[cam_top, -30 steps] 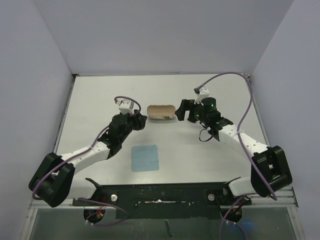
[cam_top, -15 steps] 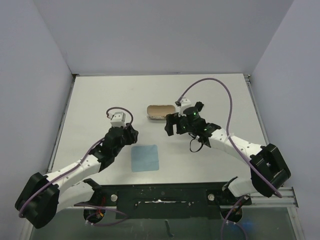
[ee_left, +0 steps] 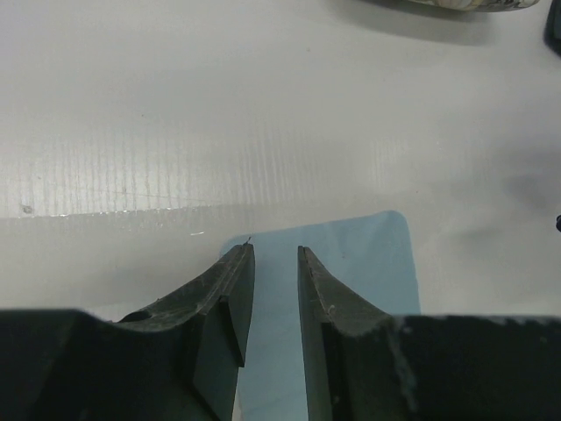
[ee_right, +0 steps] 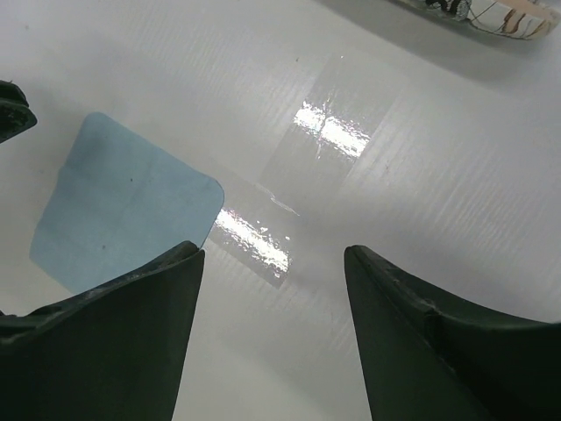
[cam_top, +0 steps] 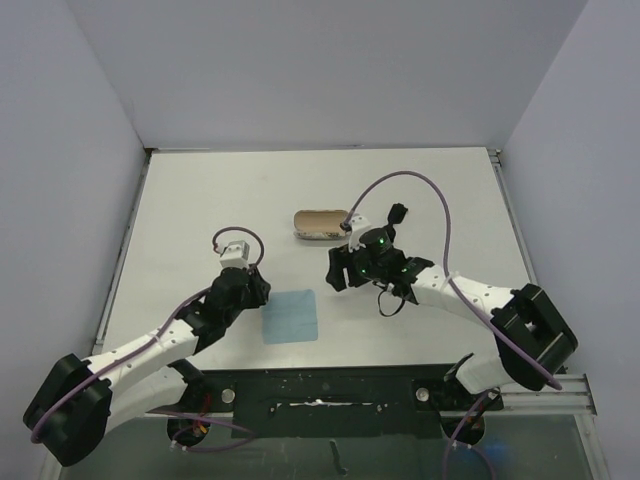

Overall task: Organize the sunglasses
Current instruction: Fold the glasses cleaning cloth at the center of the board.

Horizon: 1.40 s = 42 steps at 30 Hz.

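Black plastic, left gripper (ee_left: 274, 254): fingers nearly together with a slim gap, pinching nothing, poised by the far left corner of the blue cloth (ee_left: 368, 263). Right gripper (ee_right: 273, 254): spread wide, empty, over bare white table (cam_top: 200, 200), with the cloth's corner to one side.

Further out, the marbled case (cam_top: 322, 225) lies open beyond both grippers, apart from them.

Sunglasses (ee_right: 445, 5): in view on the table behind the right gripper, partly hidden by it. The black sliver at the case's rim in the right wrist view is just the case's pattern; they lie outside the case.

Handling, my judgement: light, with thin arms that flex and could snap. The lenses are smooth, likely slippery, and easily scratched. I would take hold at the bridge or the frame beside a hinge, with a gentle squeeze, and keep off the lenses.

Writing, brands, labels: none readable in any view.
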Available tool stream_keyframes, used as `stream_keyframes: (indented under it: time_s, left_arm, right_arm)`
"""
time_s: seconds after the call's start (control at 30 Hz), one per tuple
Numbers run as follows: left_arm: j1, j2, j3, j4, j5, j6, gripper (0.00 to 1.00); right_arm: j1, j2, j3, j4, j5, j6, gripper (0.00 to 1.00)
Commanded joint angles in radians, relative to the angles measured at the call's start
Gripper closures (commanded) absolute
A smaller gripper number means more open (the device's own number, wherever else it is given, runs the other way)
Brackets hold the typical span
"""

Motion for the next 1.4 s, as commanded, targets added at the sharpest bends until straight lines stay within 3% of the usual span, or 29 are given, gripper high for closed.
stream_keyframes:
  time_s: [0.0, 0.43, 1.37]
  left_arm:
    - [-0.006, -0.001, 0.008, -0.011, -0.04, -0.039, 0.73]
    - [-0.008, 0.095, 0.027, -0.034, -0.058, -0.069, 0.76]
    - [-0.012, 0.239, 0.06, 0.017, -0.057, -0.057, 0.75]
  right_arm:
    - [0.015, 0.039, 0.006, 0.085, -0.058, -0.013, 0.36]
    - [0.058, 0.153, 0.058, 0.117, -0.098, -0.037, 0.47]
    - [0.095, 0.205, 0.098, 0.106, -0.066, -0.035, 0.47]
